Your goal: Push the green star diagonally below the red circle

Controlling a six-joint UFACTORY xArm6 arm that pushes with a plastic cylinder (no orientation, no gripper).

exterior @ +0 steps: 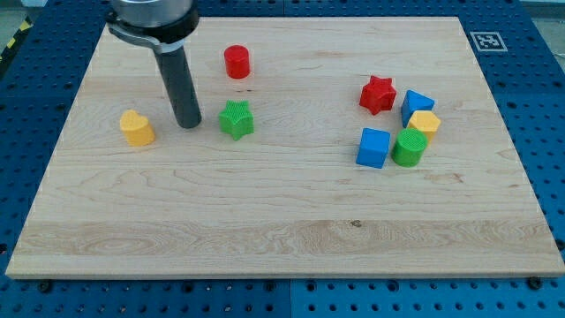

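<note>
The green star [236, 119] lies on the wooden board [282, 221], left of centre. The red circle [237, 62] stands straight above it toward the view's top, a clear gap between them. My tip [187, 124] rests on the board just left of the green star, a small gap apart, and to the right of a yellow heart-shaped block [137, 128].
A cluster sits at the view's right: a red star [378, 94], a blue block [416, 106], a yellow block [425, 123], a blue cube [373, 147] and a green cylinder [409, 147]. A marker tag [486, 40] is at the board's top right corner.
</note>
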